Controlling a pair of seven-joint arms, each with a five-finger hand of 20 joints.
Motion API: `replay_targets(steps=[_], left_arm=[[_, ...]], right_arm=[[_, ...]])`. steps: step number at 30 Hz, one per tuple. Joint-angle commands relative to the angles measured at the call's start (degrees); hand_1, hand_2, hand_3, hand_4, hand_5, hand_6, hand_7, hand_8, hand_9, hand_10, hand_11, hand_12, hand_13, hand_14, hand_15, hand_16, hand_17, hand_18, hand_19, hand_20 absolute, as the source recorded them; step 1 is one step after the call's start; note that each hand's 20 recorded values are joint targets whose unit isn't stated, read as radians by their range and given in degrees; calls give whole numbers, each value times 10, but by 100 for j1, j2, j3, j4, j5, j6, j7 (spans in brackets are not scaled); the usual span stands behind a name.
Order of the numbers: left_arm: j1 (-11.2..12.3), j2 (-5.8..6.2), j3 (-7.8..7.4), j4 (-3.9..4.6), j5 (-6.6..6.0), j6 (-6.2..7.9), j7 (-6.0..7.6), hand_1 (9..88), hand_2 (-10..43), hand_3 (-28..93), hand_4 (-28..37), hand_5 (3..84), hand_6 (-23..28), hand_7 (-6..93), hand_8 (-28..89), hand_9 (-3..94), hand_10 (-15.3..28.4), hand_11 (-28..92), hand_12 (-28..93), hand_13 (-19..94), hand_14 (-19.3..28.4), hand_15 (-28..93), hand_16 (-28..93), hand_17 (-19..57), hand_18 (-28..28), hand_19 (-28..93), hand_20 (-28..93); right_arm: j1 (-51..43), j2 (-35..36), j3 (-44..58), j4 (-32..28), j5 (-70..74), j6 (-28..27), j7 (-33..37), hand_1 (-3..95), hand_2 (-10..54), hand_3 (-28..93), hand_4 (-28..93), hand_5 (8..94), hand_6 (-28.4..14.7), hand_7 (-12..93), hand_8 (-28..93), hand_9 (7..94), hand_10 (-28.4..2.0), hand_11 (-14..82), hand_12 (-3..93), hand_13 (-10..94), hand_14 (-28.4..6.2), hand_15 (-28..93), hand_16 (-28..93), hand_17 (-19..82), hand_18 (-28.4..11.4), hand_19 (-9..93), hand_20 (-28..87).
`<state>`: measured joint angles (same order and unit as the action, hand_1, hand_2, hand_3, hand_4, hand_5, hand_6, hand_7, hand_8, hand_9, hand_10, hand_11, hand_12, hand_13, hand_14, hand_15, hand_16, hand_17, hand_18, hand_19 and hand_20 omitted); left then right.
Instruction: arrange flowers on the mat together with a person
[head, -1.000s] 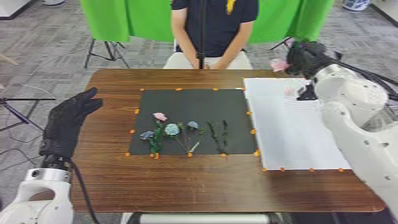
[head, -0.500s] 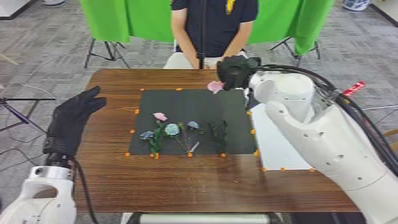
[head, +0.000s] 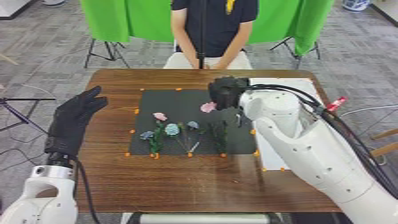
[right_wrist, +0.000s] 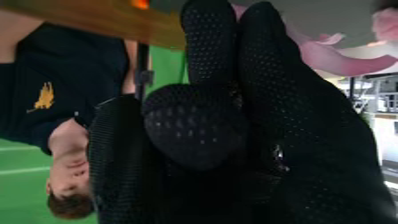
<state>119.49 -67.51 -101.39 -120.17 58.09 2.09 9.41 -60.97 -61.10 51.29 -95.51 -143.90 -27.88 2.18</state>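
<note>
My right hand is over the upper right part of the dark mat, its fingers curled on a pink flower whose bloom sticks out on the left side. In the right wrist view the glove of my right hand has its thumb pressed against the fingers, and pink petals show beside them. On the mat lie a pink flower, a pale blue bloom, small blue flowers and green stems. My left hand is held beside the table's left edge, fingers straight.
A white sheet lies to the right of the mat, partly under my right arm. Orange markers line the mat's edges on the brown table. A person sits across the table, with arms lowered.
My right hand has swung left from beyond the white sheet, then come slightly nearer over the mat, carrying the pink flower. My left hand has barely moved.
</note>
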Motion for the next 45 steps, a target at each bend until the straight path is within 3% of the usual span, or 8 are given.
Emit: replay_targets(steps=[1,2,5,17,20,29,37,45], left_arm=[[45,-111,-25,-55,-54,-92,-111,247,51,608,-243,466,50,94,-53,441,142,199,158,311,171,140,53,13,122,61,151],[8,-105,-32,-47,17,-134,-156,246,51,609,-242,465,49,94,-52,441,142,199,158,311,171,140,53,13,122,61,151],[5,-92,-39,-59,-131,-156,-187,246,51,608,-241,465,49,94,-52,441,141,199,159,310,171,140,53,13,122,61,151],[8,-27,-31,-49,-153,-177,-177,246,49,608,-239,463,51,90,-51,438,141,197,160,308,172,139,54,12,122,62,151],[33,-48,-59,-61,-66,-191,-186,247,49,607,-239,463,51,89,-50,438,141,197,160,307,173,139,54,12,122,62,151],[31,-76,-106,-62,-21,-220,-202,246,48,607,-238,463,50,90,-50,438,142,197,160,307,173,140,54,10,123,63,150],[47,-110,-132,-70,17,-257,-210,247,48,605,-237,463,50,90,-51,438,141,197,160,308,174,140,54,10,123,63,150],[46,-57,-115,-64,28,-217,-220,247,48,604,-237,462,51,89,-51,437,141,196,159,308,173,139,54,10,123,63,150]], right_arm=[[-162,33,5,56,-142,-67,-53,629,-95,530,-236,792,-2,186,51,937,-108,251,207,937,-4,615,160,759,-60,932,330],[-191,55,18,39,-119,-81,-20,629,-95,531,-235,789,-2,183,46,937,-109,249,209,937,-4,615,160,759,-60,932,330],[-252,62,52,53,-185,-112,-47,629,-95,531,-237,781,-3,180,39,937,-111,248,211,937,-4,614,162,759,-61,932,330],[-325,137,88,96,-431,-148,-24,624,-95,527,-233,753,-4,173,19,937,-112,208,246,937,-6,600,171,746,-64,932,331],[-314,150,105,81,-485,-271,-20,617,-95,526,-233,744,0,172,15,937,-112,200,249,937,-6,596,172,743,-64,932,328],[-278,226,114,-108,-414,-536,-35,525,-95,632,-261,686,15,179,-33,929,-105,193,262,937,-5,579,185,737,-61,932,318],[-200,249,189,-237,-257,-838,16,502,-95,649,-273,674,24,181,-121,927,-104,208,244,937,-6,572,191,734,-61,932,313],[-423,425,1039,-1045,555,-1310,446,487,-95,660,-280,658,22,175,-127,930,-105,227,220,937,-7,575,190,737,-58,932,301]])
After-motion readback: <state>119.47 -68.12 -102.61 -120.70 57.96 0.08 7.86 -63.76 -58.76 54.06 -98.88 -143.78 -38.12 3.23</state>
